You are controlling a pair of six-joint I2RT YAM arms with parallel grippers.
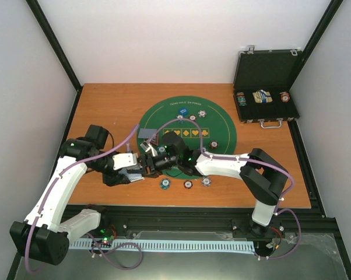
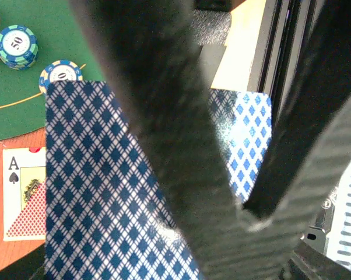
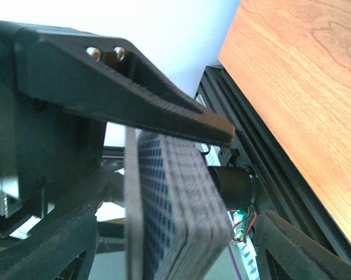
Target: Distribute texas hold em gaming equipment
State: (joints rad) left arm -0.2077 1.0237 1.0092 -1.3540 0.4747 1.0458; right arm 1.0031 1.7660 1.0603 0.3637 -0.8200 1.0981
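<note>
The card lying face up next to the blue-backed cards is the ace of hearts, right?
Not quite. It is the ace of spades, not hearts: the left wrist view shows a black spade under the A. It does lie face up next to the blue-backed cards.

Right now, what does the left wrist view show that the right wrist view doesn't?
Only the left wrist view: a face-up ace of spades and striped chips on the green mat. Only the right wrist view: the blue-patterned deck seen edge-on, its stacked side under a dark finger. Both views: that deck, the wooden table and the black rail.
</note>
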